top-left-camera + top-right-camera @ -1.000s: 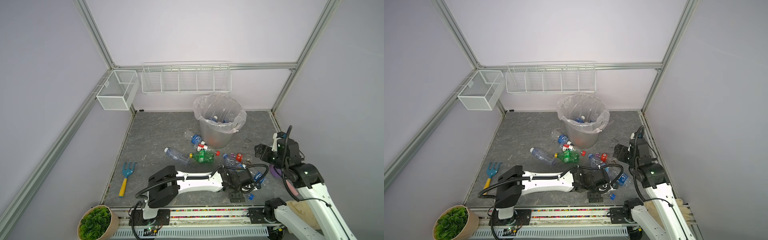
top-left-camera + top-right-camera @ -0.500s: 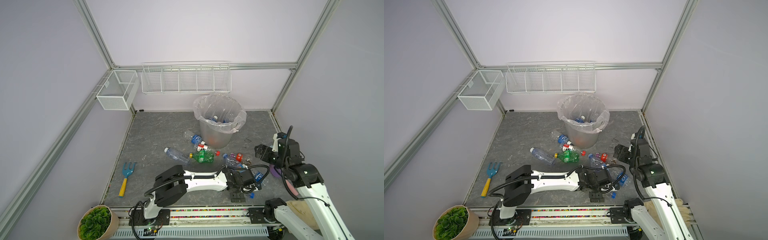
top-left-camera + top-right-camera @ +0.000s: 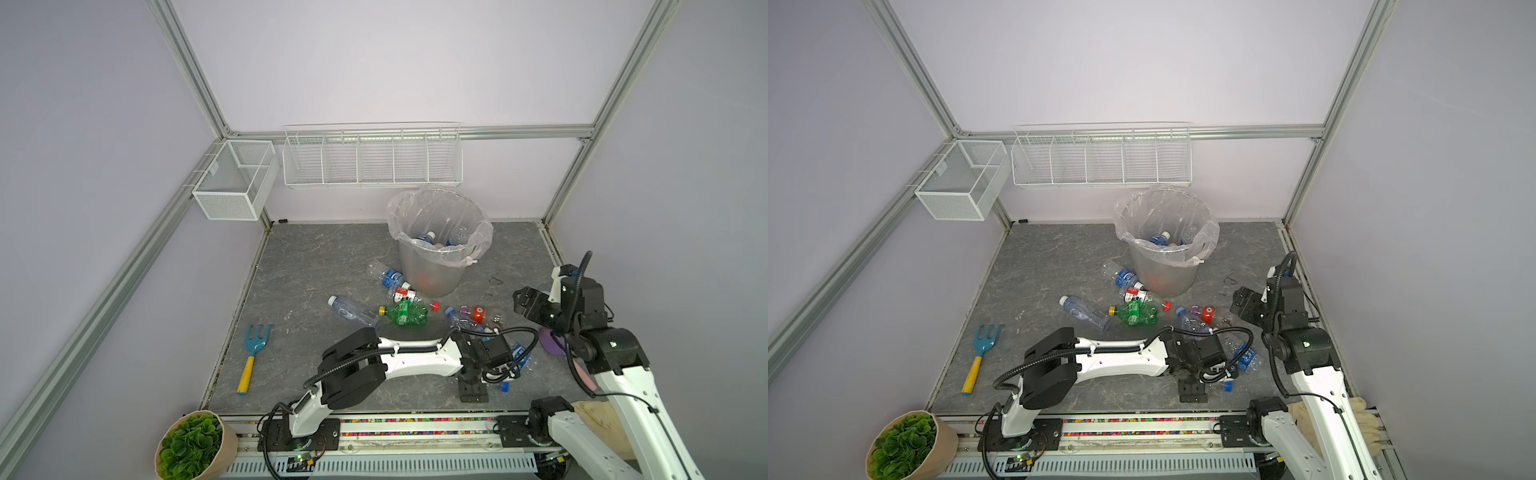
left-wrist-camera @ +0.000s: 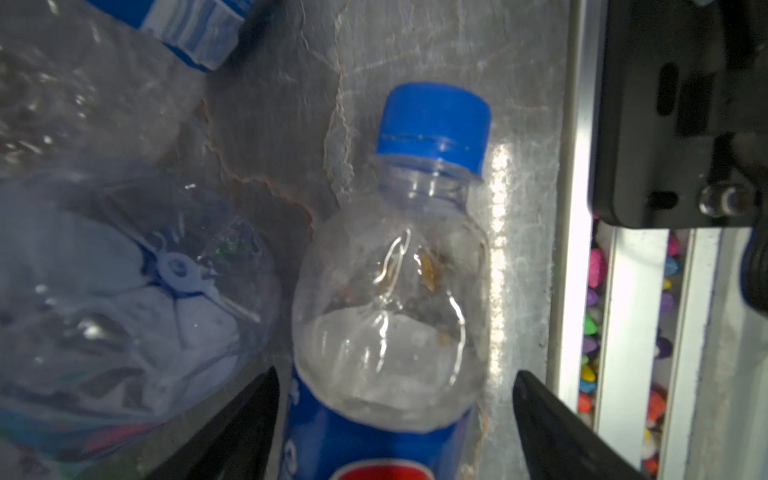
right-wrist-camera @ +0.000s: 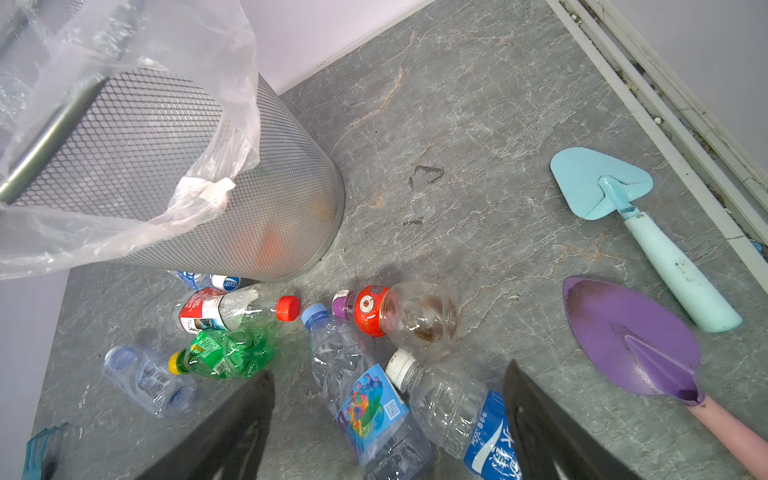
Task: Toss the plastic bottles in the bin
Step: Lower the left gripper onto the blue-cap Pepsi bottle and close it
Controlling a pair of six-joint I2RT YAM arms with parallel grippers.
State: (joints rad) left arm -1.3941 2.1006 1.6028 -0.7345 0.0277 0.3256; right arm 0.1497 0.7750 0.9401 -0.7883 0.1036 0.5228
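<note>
Left gripper (image 4: 392,419) low over the grey marbled floor (image 3: 316,266) near the front rail, jaws spread wide on either side of a small clear plastic bottle with a blue cap and blue label (image 4: 395,291); fingers (image 4: 232,432) flanking the bottle's labelled body, contact not discernible, nothing lifted. Just beside it, a crumpled clear bottle seen base-on (image 4: 124,299) and another clear bottle with a blue-and-white label (image 4: 183,29).

Right gripper (image 5: 388,419) raised above the floor at the right side, jaws wide apart, holding nothing; below it a clear bottle with a multicoloured label and pale blue cap (image 5: 357,386) and a clear bottle with a white cap and blue label (image 5: 453,407), lying side by side.

Further loose bottles between the grippers and the bin: crushed all-green bottle with a yellow cap (image 3: 403,312), clear bottle with a red-and-white label and red cap (image 5: 232,309), stubby clear bottle with an orange-red label and purple cap (image 5: 399,313), long clear bottle with a pale blue cap (image 3: 351,309), clear blue-labelled bottle touching the bin's base (image 3: 384,274).

Round grey mesh bin lined with a clear plastic bag (image 3: 432,270) upright toward the back wall, several bottles already inside.

Also on the floor: blue hand rake with a yellow handle (image 3: 253,357), pale blue trowel (image 5: 631,224), purple trowel with a pink handle (image 5: 640,345)
</note>
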